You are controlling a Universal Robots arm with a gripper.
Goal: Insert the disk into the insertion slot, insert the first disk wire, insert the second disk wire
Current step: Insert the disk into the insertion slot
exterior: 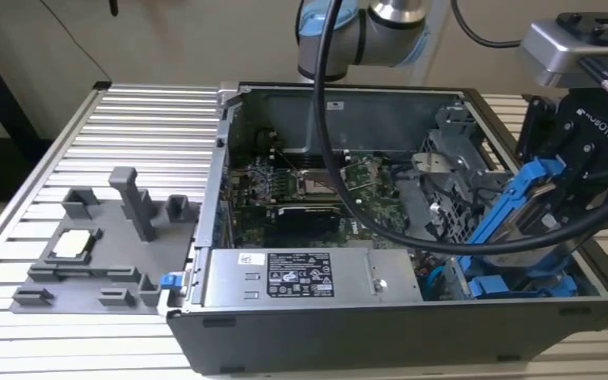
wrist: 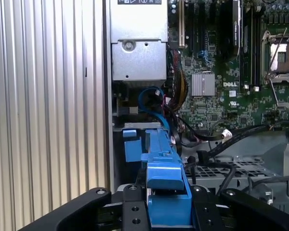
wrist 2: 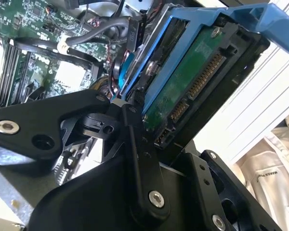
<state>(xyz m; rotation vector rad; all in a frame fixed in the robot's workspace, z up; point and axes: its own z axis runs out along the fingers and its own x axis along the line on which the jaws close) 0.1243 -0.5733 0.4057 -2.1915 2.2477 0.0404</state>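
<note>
**Step in hand: disk insertion (first of three).**

The claw [exterior: 570, 207] is pinched on the disk [exterior: 515, 214], across the thickness of the blue carrier frame. The disk hangs inside the open computer case [exterior: 219, 237], at the exterior view's right. It is steeply tilted, with its lower end just above the insertion slot [exterior: 515, 286]. It is not seated, and neither disk wire appears connected.

**Requirement (judgement).** Seating calls for the carrier to be brought in line with the slot's blue guide rails, then pushed along them without skewing. The black cables [wrist: 216, 139] lie close beside the path and could snag.

**View comparison.**
- The exterior view gives the tilt of the disk and its height over the slot. It also shows the power supply [exterior: 294, 277] beside the slot and the slatted desk [exterior: 124, 119] carrying a grey fixture [exterior: 104, 237].
- The second wrist view shows the disk [wrist 2: 192, 72] from its green circuit-board face, with the connector row (where the wires would plug in) unoccupied. The claw [wrist 2: 168, 139] grips at the connector end.
- The first wrist view looks along the carrier's edge [wrist: 164, 187] between the fingers [wrist: 130, 197] towards the slot. This makes it the best check of sideways alignment.
</note>
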